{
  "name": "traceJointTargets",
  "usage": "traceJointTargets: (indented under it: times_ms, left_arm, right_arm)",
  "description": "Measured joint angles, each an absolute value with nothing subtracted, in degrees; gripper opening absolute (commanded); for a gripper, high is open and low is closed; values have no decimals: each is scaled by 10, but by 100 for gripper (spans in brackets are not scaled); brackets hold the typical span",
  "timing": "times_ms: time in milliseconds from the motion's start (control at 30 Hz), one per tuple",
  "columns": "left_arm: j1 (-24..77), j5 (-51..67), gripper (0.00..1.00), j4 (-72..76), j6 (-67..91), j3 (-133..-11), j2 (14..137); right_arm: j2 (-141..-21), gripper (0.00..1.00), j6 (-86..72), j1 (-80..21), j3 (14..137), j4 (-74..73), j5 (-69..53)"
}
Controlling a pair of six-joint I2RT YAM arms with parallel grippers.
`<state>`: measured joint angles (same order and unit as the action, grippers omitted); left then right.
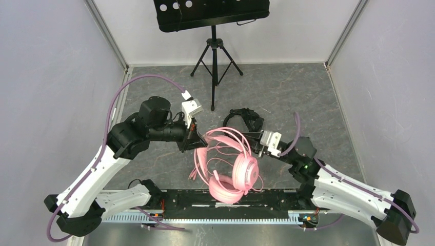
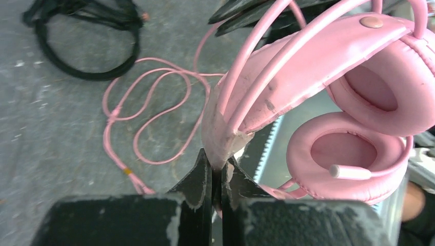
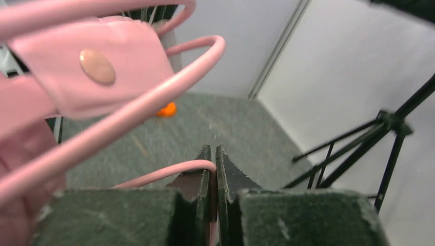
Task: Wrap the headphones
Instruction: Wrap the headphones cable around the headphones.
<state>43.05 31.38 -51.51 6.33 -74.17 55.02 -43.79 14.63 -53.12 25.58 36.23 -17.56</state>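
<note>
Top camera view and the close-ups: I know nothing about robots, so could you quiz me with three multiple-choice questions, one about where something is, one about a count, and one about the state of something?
1. Where are the black headphones?
A. in a box
B. held up by both arms
C. lying on the table behind the pink headphones

2. How many pairs of headphones are in view?
A. one
B. two
C. four

3. What is the right gripper doing?
A. shut on the pink cable
B. standing wide open
C. shut on the black headphones

Answers:
1 C: the black pair rests on the grey surface beyond the pink pair.
2 B: there is one pink pair and one black pair.
3 A: the cable runs between its closed fingers.
</note>
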Motion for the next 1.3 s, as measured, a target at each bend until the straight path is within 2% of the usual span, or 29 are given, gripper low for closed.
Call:
traceJointTargets:
  times_ms: [267,300,533,833,1067,1167,1300]
  left_arm:
    - [431,170,2,-560,-50,-747,555]
    - [433,136,2,-572,-93,-747,557]
    - [438,47,2,-570,-151,-747,567]
    - [448,-10,2,-480,-265,-673,538]
    - [450,-9,2,-398,-333,-627,518]
    - [451,-4,2,-374,-355,-611,505]
    - [451,-3,2,-358,-374,-605,497]
  right_arm:
    - [-451,6,116,-513,366,75,-173]
    - [-463,4,99,-512,401,-22,-172]
    - [-502,0,80,-512,468,-142,-180]
    - [-540,3,21,-507,483,-177,-240]
    - [-540,1,-29,-495,483,-169,-292]
    - [-539,9,-48,-492,482,-157,-316]
    - [-539,0,-76,-487,473,-129,-352]
